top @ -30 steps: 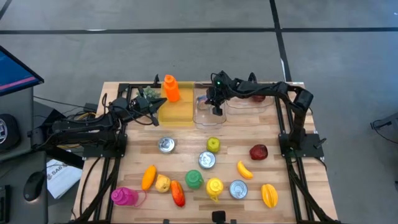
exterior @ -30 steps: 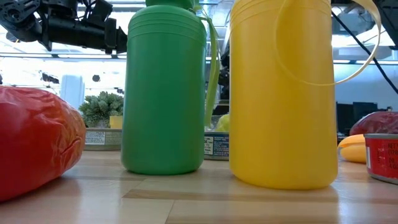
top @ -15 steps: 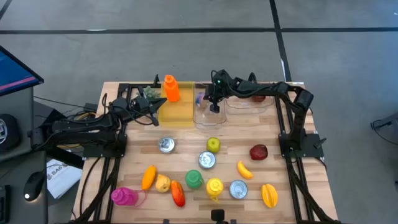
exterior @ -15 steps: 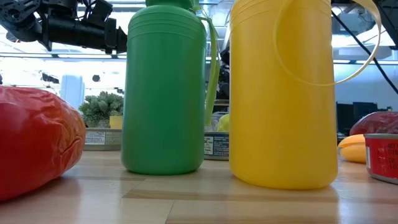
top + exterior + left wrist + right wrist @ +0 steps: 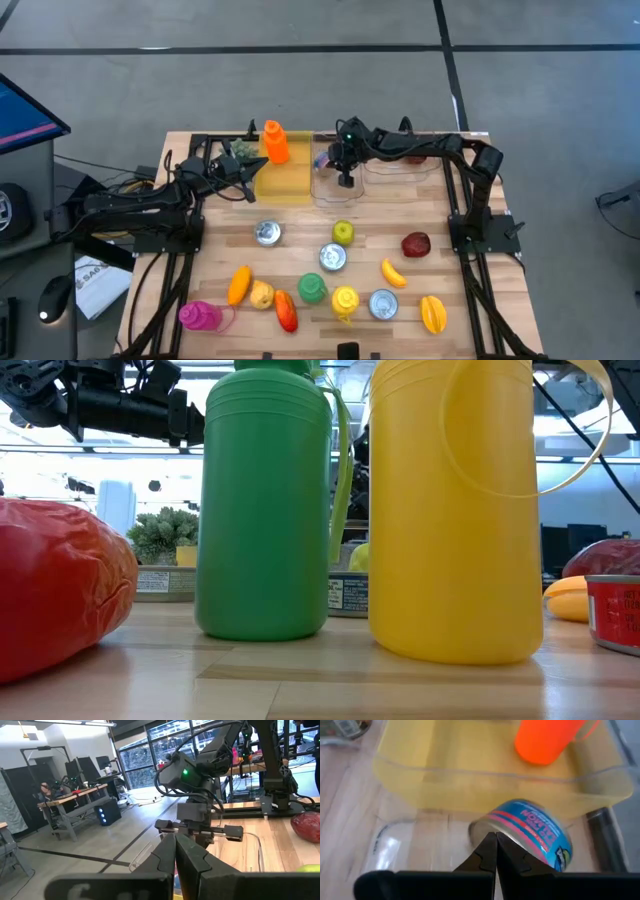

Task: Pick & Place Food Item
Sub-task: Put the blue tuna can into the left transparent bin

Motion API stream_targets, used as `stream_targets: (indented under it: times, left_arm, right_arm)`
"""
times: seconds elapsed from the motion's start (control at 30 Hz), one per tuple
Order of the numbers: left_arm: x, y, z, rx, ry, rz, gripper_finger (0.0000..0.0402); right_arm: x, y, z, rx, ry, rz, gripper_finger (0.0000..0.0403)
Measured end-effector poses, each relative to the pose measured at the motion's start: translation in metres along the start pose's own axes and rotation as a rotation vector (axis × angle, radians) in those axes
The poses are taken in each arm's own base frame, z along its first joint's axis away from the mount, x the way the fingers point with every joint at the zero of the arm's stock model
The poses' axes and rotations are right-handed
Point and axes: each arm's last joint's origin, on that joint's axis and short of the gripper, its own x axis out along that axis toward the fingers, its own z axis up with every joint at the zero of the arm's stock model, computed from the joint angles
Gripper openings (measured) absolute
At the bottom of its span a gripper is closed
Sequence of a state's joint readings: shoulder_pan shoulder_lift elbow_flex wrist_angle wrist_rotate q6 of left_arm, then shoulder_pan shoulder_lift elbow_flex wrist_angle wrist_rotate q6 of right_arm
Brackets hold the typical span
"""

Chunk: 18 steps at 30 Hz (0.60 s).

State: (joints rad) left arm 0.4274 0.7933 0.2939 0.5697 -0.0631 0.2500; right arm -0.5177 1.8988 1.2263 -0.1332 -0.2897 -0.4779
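Note:
A can with a blue and pink label [image 5: 530,832] lies on its side in a clear container [image 5: 395,850] at the table's far middle; it also shows in the high view [image 5: 323,159]. My right gripper [image 5: 494,840] is shut well above the container floor, its tips right beside the can; in the high view the right gripper [image 5: 345,178] is over the clear container [image 5: 330,192]. Next to it stands a yellow container [image 5: 283,180] with an orange bottle [image 5: 275,142] at its far side. My left gripper [image 5: 248,183] is shut and empty beside the yellow container.
Loose items lie on the near half: cans [image 5: 267,233] [image 5: 332,257] [image 5: 383,303], a green fruit [image 5: 343,232], a red item [image 5: 415,243], a banana [image 5: 393,272], a green bottle [image 5: 312,289], a yellow bottle [image 5: 345,300] and a pink bottle [image 5: 200,316]. A second clear container [image 5: 405,162] stands at the far right.

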Motion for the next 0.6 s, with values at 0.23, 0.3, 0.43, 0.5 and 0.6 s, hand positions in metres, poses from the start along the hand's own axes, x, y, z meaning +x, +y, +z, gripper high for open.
stream_targets:
  times: [0.23,0.3,0.43,0.5,0.6]
  left_arm:
    - [0.0,0.0,0.0,0.0,0.0,0.0,0.0001]
    - [0.0,0.0,0.0,0.0,0.0,0.0,0.0001]
    - [0.0,0.0,0.0,0.0,0.0,0.0,0.0001]
    - [0.0,0.0,0.0,0.0,0.0,0.0,0.0001]
    - [0.0,0.0,0.0,0.0,0.0,0.0,0.0001]
  right_arm:
    - [-0.003,-0.008,-0.005,0.06,0.026,-0.037,0.0]
    - [-0.004,-0.012,-0.005,0.077,0.013,-0.048,0.0]
    - [-0.006,-0.013,-0.004,0.093,0.034,-0.021,0.0]
    - [-0.006,-0.009,-0.003,0.09,0.045,-0.004,0.0]
    - [-0.004,-0.004,0.0,0.074,0.043,0.01,0.0]
